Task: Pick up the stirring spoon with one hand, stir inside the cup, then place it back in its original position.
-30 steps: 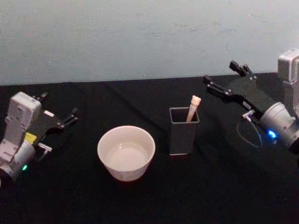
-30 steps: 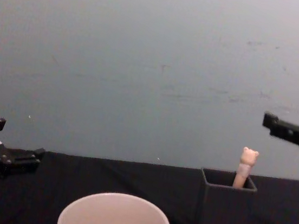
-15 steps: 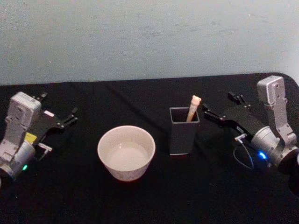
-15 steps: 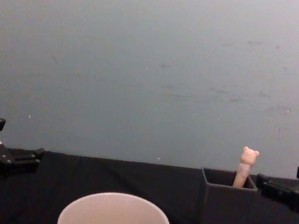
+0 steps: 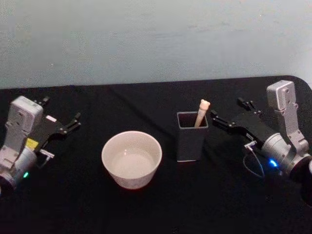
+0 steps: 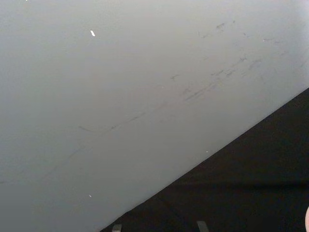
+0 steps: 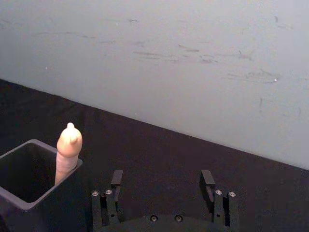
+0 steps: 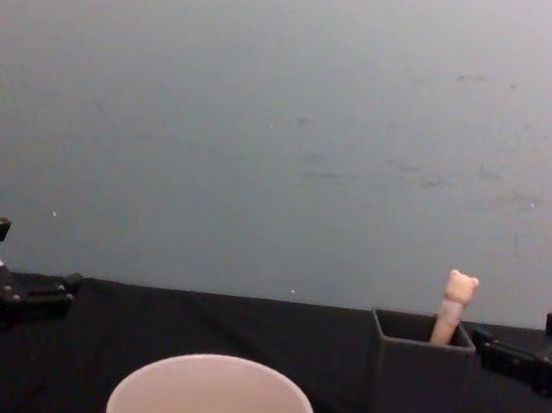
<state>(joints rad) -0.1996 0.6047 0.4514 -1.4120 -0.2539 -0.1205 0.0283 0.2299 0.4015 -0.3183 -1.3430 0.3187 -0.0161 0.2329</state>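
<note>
At table centre you have the cup point(image 5: 131, 159), upright. At its 3 o'clock, just beside it but apart, stands the holder point(image 5: 191, 136), with the spoon point(image 5: 201, 112) upright inside, bear head above the rim. At the holder's 3 o'clock, your right gripper point(image 5: 227, 115) sits close by, fingers spread, grasping nothing, down at table level and clear of the spoon. At the cup's 9 o'clock, well apart, your left gripper point(image 5: 61, 116) rests idle, fingers released.
</note>
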